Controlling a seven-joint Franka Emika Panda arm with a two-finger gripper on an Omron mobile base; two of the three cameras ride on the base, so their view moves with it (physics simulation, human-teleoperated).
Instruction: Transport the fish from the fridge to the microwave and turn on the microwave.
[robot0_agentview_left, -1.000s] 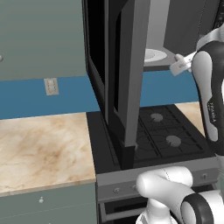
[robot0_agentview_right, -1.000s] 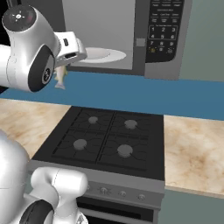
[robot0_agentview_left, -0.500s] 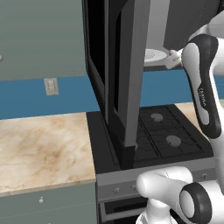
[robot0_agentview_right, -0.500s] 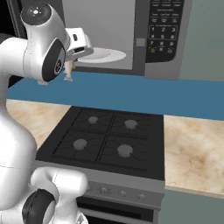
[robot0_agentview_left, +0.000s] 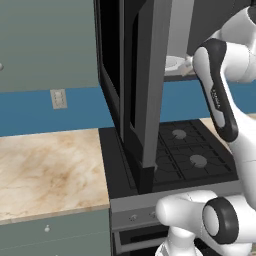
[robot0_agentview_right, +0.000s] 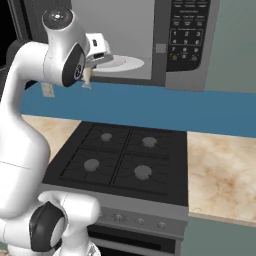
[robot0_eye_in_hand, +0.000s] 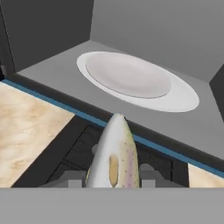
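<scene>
Black microwave, door open: white round turntable inside, a pale plate on it. Silver-grey speckled fish, slender, clamped in gripper before its opening.

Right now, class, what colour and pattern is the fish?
Pale silver-grey with fine dark speckles, clearest in the hand view: the fish.

**Fish at the microwave mouth**

The microwave hangs above the stove, door open to its left. The fish sits before the turntable, just outside the cavity, over the stove. Counters flank the stove.
</scene>
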